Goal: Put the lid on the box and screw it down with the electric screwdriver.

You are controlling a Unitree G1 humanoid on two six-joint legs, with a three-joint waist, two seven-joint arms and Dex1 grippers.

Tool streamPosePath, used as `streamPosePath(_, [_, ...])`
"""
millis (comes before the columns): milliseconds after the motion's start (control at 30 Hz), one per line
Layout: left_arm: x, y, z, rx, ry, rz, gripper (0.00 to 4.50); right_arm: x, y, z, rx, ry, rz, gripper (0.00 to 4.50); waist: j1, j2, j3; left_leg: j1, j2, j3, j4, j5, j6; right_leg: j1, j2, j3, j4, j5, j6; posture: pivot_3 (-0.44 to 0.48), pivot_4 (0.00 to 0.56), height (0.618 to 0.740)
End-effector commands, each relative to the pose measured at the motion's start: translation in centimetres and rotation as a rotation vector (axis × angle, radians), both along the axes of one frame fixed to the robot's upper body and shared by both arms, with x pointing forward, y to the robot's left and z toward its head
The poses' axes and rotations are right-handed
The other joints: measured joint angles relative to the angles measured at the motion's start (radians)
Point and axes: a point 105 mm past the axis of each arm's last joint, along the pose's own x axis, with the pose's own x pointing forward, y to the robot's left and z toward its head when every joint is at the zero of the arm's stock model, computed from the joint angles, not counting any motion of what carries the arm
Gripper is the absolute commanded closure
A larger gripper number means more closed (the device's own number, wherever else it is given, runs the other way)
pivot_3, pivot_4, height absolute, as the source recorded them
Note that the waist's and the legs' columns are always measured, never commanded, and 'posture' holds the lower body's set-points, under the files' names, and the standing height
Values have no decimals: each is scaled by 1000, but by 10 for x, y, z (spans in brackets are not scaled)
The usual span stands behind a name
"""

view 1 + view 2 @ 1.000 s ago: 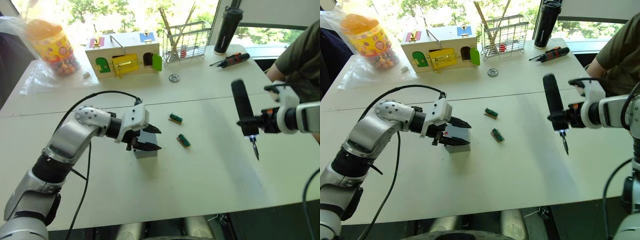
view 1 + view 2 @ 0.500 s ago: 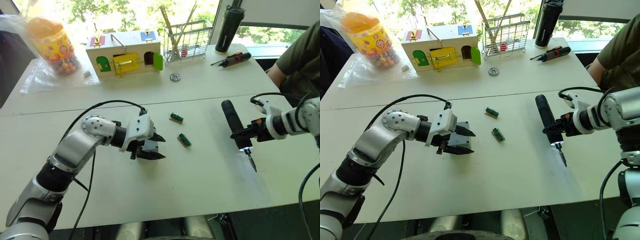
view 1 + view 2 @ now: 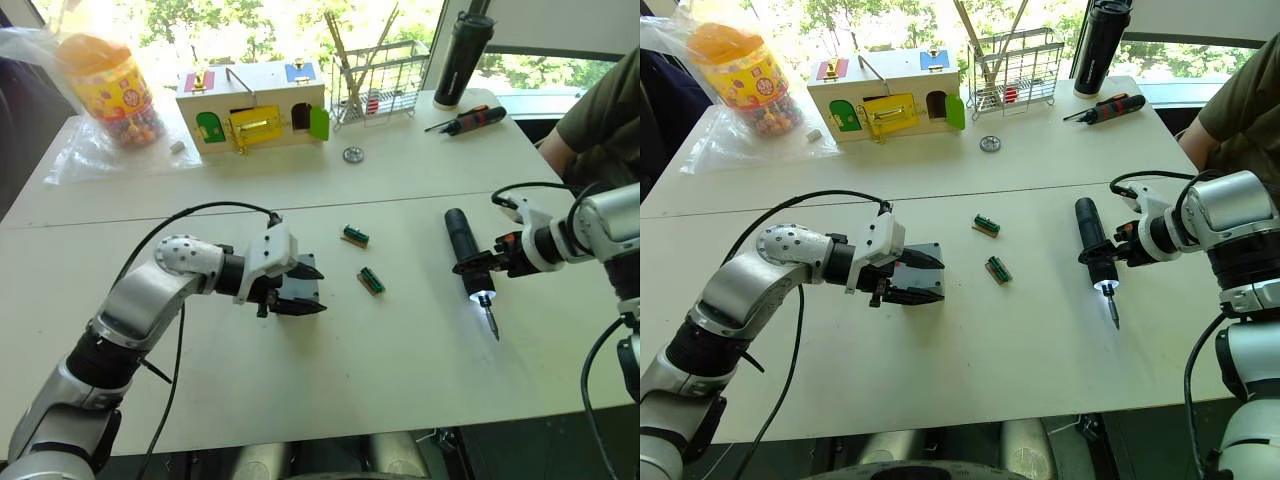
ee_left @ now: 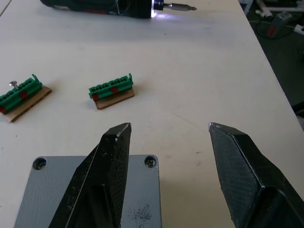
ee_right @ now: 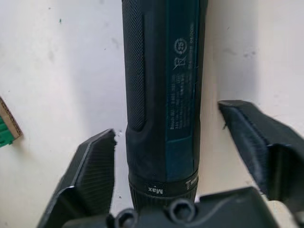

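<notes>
table (image 3: 400,360): white, with a grey box under the left jaws and the screwdriver under the right jaws
green terminal blocks (image 3: 371,281): two, between the left and right jaws
wooden box (image 3: 255,105): far beyond the left jaws
candy jar (image 3: 105,92): far corner
black bottle (image 3: 459,58): beyond the right jaws
wire rack (image 3: 375,85): beside it

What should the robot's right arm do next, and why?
Probably draw the right end effector back: its fingers stand open either side of the screwdriver, which lies on the table, and the lid already sits on the box.
</notes>
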Motion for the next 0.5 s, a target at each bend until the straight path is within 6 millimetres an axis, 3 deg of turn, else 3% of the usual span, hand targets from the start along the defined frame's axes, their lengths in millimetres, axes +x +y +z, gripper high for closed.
streamPosePath(33, [2,2,11,-28,-31,12,1832,7,-6,8,-38,-41,-20,22,0,0,0,0,0,0,0,0,0,0,0,0,0,0,0,0,150,740])
streamPosePath(300, [7,8,16,-31,-29,38,1832,15,-1,28,-56,-138,44,22,-1,0,0,0,0,0,0,0,0,0,0,0,0,0,0,0,150,740])
streamPosePath(500, [21,26,30,-61,-44,130,1832,20,18,61,-96,-320,212,22,-2,0,0,0,0,0,-1,0,0,-1,0,0,0,0,0,0,150,740])
